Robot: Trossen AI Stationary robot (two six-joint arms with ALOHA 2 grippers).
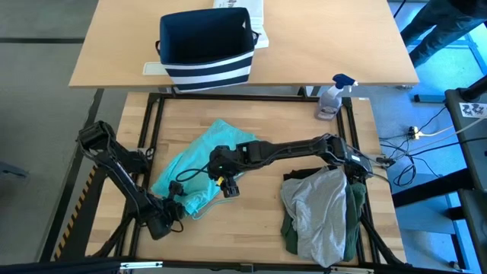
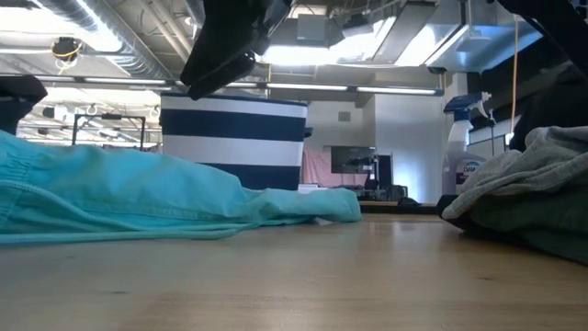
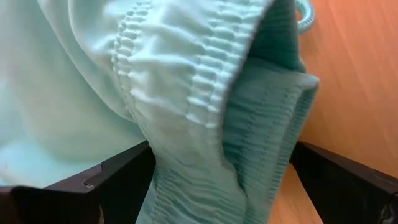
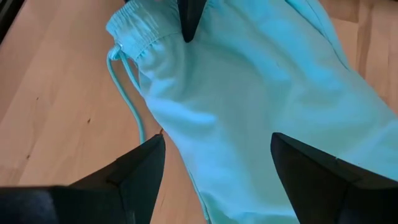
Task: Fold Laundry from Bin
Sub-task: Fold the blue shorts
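The teal garment [image 1: 194, 169] lies spread on the wooden surface [image 1: 251, 228], in front of the bin [image 1: 205, 47]. One grey-and-green pile [image 1: 323, 209] sits beside it. The left hand [image 3: 217, 180] straddles its waistband, wide; the right hand [image 4: 214, 155] hovers above it, wide. A shallow pinch could slip, or snag the drawstring [image 4: 127, 93].

My count, table and bench:
- One teal-green soft cloth garment with drawstring waistband [image 1: 194, 169], spread flat.
- One light grey cloth garment [image 1: 319, 209], heaped.
- One dark green cloth garment [image 1: 355, 204], under grey one.
- One boxy navy fabric bin with white stripes [image 1: 205, 47].
- One clear spray bottle with blue trigger [image 1: 332, 97].
- Two dark arms, mine.
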